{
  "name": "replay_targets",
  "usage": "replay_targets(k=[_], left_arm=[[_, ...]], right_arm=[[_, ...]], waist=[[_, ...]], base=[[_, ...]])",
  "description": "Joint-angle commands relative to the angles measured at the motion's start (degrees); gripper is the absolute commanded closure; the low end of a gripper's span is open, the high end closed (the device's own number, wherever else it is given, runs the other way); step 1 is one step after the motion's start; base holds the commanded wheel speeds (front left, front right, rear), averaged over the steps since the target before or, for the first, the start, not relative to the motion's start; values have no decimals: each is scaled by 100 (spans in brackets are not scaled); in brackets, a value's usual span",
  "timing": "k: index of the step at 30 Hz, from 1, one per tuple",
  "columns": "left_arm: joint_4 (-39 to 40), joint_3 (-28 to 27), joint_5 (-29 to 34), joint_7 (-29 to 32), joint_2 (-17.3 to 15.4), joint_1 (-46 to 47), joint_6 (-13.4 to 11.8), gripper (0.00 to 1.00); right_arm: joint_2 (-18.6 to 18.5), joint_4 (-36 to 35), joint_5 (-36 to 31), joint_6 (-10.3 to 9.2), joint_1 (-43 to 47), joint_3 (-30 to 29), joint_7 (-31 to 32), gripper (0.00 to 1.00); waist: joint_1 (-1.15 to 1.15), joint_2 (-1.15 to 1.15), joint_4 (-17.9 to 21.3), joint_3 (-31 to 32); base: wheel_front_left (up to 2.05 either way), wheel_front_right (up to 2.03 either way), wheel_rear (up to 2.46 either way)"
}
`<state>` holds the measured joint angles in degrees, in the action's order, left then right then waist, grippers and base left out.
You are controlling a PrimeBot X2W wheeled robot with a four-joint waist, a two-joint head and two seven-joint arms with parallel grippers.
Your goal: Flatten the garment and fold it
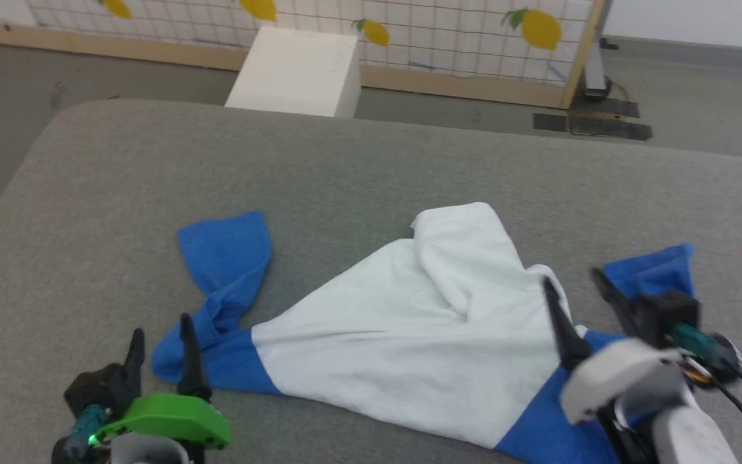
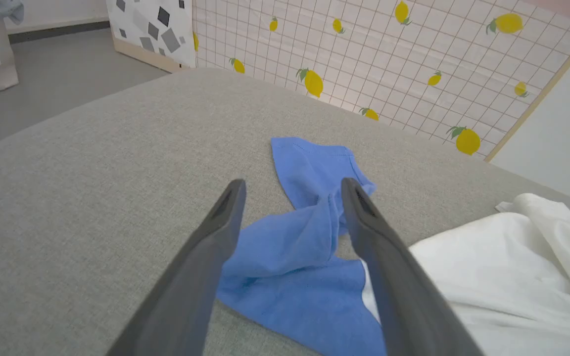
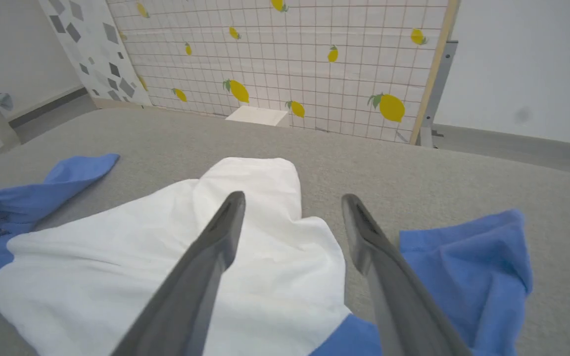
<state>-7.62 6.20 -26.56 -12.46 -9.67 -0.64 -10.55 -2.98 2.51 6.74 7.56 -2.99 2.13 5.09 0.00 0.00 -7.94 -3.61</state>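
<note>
The shirt (image 1: pixel 409 335) lies crumpled on the gray cloth-covered counter (image 1: pixel 120 193). Its white body is spread in a rough wedge, with one fold heaped up at the far side. Its left sleeve (image 1: pixel 226 258) is twisted and trails away from the body, and its right sleeve (image 1: pixel 654 267) is bunched at the opposite end. The left gripper (image 1: pixel 160 328) sits at the near left corner of the shirt, where the blue shoulder meets the twisted sleeve. Its arm is low, with the green wrist cover nearest the robot and the two dark fingers pointing away across the cloth. In the left wrist view the left gripper (image 2: pixel 292 184) has its jaws released and spread wide. The blue sleeve (image 2: pixel 309 163) lies on the counter between and beyond them, with nothing pinched. The right gripper (image 1: pixel 570 277) hangs over the shirt's near right part, between the white body and the right sleeve. Its pale forearm rises from the robot's side and its fingers lean slightly toward the shirt's middle. In the right wrist view the right gripper (image 3: pixel 292 197) also has its jaws apart and empty, one finger over the white cloth (image 3: pixel 265 237) and the other beside the blue sleeve (image 3: pixel 468 267). Beyond the shirt's far side, past the counter's edge, a white box (image 1: pixel 300 71) stands on the floor before a lemon-print screen (image 1: pixel 461 32).
</note>
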Motion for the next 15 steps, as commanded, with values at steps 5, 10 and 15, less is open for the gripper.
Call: replay_targets(k=[5,10,15], left_arm=[[161,16,505,-246,270,413,249,0],[494,-69,972,-251,564,552,474,0],[507,-47,1122,-252,663,623,620,0]], right_arm=[[-267,630,123,-8,-857,845,563,0],[-520,1452,410,-8,-1586,1457,1542,0],[-642,2140,607,-8,-2157,1739,2503,0]], waist=[[0,0,-467,-278],[0,0,-770,-549],[0,0,-969,-792]], base=[[0,0,0],[0,0,0],[0,0,0]])
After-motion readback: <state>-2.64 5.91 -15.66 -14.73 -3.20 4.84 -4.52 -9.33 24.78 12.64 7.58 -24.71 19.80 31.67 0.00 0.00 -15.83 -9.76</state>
